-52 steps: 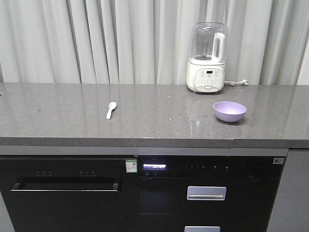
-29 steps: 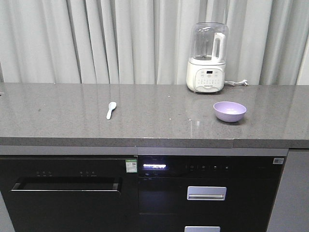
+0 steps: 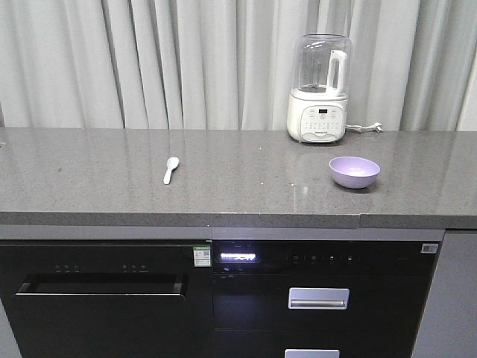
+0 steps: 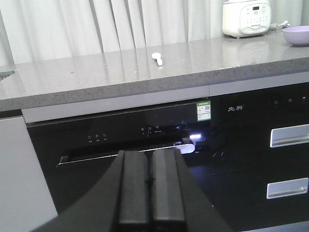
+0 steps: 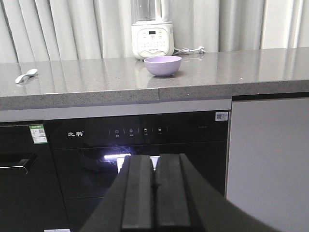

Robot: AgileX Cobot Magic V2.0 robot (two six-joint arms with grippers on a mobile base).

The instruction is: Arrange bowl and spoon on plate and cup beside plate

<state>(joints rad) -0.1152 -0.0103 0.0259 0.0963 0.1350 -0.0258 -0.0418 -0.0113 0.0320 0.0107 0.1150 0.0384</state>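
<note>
While both arms hang low before the cabinet fronts (image 3: 104,306), I see the left gripper (image 4: 150,180) and right gripper (image 5: 154,184) pressed closed, empty. The spoon (image 3: 171,170) lies on the counter (image 3: 246,192) to the left; the bowl (image 3: 355,171) stands well apart, right, near the blender (image 3: 320,112).

1. A white two-character brand mark (image 5: 75,134), reading 先科, stands on the black control panel (image 5: 183,129) of the right-hand appliance.
2. A green-and-white sticker (image 4: 204,110) sits at the top right corner of the left appliance door (image 4: 111,145); its print is too small to read.
3. A small QR-code sticker (image 5: 221,116) sits at the control panel's right end.
4. The blender base (image 5: 152,41) has a display and button labels, all unreadable.
</note>
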